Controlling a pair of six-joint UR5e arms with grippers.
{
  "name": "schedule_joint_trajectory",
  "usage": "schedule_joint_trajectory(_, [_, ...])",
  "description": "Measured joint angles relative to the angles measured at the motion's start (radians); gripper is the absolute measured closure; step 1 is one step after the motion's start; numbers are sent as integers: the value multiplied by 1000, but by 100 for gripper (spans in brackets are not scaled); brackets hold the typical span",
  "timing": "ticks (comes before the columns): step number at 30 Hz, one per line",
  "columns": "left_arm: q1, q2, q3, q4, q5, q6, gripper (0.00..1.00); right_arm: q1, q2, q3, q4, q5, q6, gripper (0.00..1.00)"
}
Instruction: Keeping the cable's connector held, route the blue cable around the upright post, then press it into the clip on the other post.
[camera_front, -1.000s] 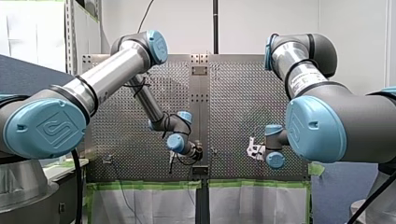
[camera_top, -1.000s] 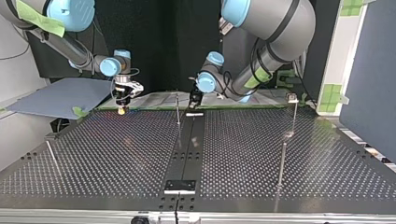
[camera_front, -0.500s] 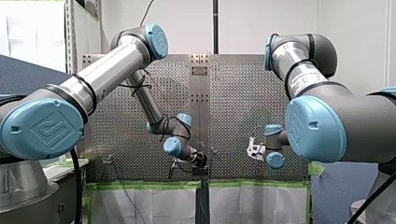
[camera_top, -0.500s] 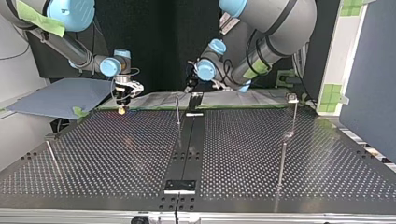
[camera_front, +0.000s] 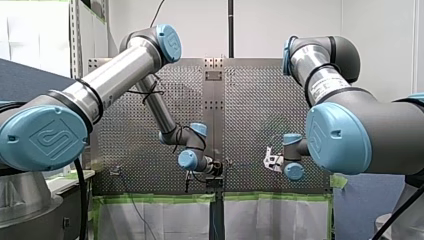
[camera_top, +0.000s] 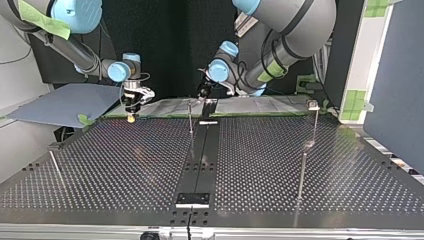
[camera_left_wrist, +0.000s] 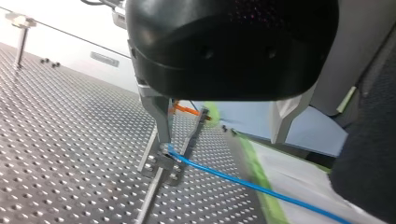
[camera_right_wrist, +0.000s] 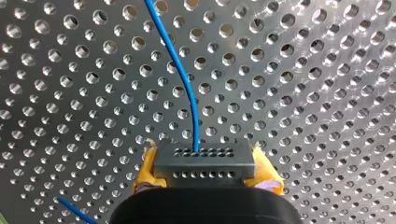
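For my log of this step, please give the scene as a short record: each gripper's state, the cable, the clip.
right gripper: shut on the connector, yellow pads at its sides
left gripper: open, one metal finger beside the clip
blue cable: leaves the connector; in the left wrist view a stretch meets the clip
seated in clip: cannot tell

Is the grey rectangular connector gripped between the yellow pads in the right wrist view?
Yes, yellow pads of my right gripper press both ends of the grey rectangular connector.

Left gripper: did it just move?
Yes: in the top view my left gripper went up and left, away from the white plate toward the thin post.
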Motion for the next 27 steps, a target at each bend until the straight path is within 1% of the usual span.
schedule_joint_trajectory(11, [-20,0,0,115,-2,-8,0,3,0,0,0,-8,1,100])
schedule_joint_trajectory(14, [-23,0,0,132,-2,-12,0,3,0,0,0,-8,2,100])
schedule_joint_trajectory(19, [-26,0,0,131,-4,-14,0,3,0,0,0,-9,2,100])
schedule_joint_trajectory(27, [-29,0,0,108,-42,-15,0,4,1,0,0,-9,4,100])
